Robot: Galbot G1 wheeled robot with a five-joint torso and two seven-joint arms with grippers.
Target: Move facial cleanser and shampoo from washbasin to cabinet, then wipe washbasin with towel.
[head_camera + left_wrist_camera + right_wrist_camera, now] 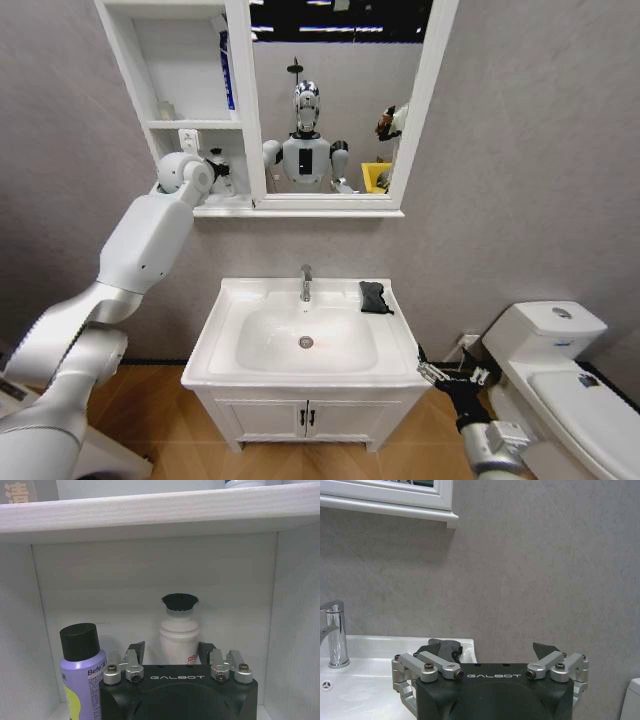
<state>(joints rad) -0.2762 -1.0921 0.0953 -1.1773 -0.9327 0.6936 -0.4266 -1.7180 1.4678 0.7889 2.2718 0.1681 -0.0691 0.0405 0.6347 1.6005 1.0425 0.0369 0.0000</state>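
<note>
Head view, left arm: raised to the lowest niche of the cabinet (190,125); the left gripper (217,170) sits inside that niche, mostly hidden by the arm's own wrist joint.
Left wrist view, left gripper (172,652): fingers spread apart, one on each side of a white bottle (179,637) with a black cap; whether the pads touch it cannot be told, since the bottle's lower part is hidden behind the gripper body.
Purple bottle (84,677): black cap, just beside the left finger in the same niche; its base is cut off and its label only partly readable.
Right gripper (452,376): low beside the front right corner of the washbasin (230,300), fingers wide apart, holding nothing.
Towel (374,297): dark cloth on the rim at the back right, right of the tap (306,282); in the right wrist view it is partly hidden behind the gripper's finger.
Upper shelves: items there are too cut off to identify.
</note>
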